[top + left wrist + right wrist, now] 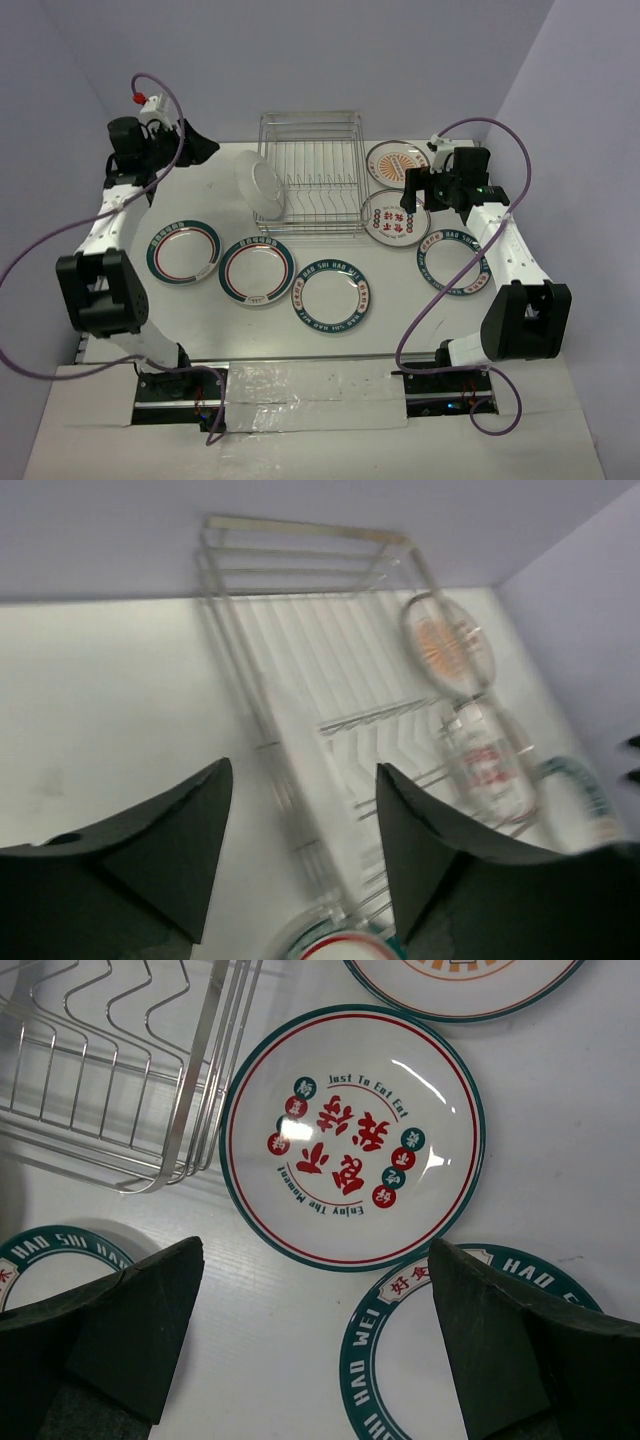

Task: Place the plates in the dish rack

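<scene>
The silver wire dish rack [310,170] stands at the back middle. One white plate [262,185] leans tilted against its left side, underside showing. Three plates lie flat in front: left [184,251], middle [257,271], centre [331,295]. Three more lie to the right: an orange-design plate [397,162], a red-lettered plate [395,217], and a teal-rimmed plate [453,262]. My left gripper [205,148] is open and empty, left of the rack [320,680]. My right gripper [315,1260] is open and empty above the back right edge of the red-lettered plate [352,1135].
Purple walls close in the table at the back and both sides. Cables loop off both arms. The left wrist view is motion-blurred. The rack's corner [150,1160] lies just left of the red-lettered plate.
</scene>
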Controlling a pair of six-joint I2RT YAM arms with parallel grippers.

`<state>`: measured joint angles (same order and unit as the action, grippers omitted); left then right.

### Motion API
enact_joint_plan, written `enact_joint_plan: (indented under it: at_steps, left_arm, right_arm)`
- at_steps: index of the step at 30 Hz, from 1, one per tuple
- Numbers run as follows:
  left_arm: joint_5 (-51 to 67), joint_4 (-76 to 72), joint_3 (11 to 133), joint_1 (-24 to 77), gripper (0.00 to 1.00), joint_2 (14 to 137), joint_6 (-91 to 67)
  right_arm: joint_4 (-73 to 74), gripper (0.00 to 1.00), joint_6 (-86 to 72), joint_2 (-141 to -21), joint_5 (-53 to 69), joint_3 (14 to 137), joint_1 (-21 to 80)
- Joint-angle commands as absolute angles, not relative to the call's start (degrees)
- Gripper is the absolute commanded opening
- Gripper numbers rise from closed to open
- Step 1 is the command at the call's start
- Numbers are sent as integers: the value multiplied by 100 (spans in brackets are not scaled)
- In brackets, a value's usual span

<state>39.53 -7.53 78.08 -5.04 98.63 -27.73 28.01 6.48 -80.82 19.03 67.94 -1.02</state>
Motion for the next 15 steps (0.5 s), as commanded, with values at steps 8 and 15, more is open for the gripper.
enact_joint_plan:
  at_steps: [8, 15]
  left_arm:
    - [3340, 3865, 6174, -870, 96, 6911, 5208]
    - [2963, 4685, 4344, -861, 99, 5512, 7417]
  right_arm:
    - [2795, 100, 844, -7901, 1986, 7049, -123]
    - [2839, 100, 984, -7805, 1846, 6988, -123]
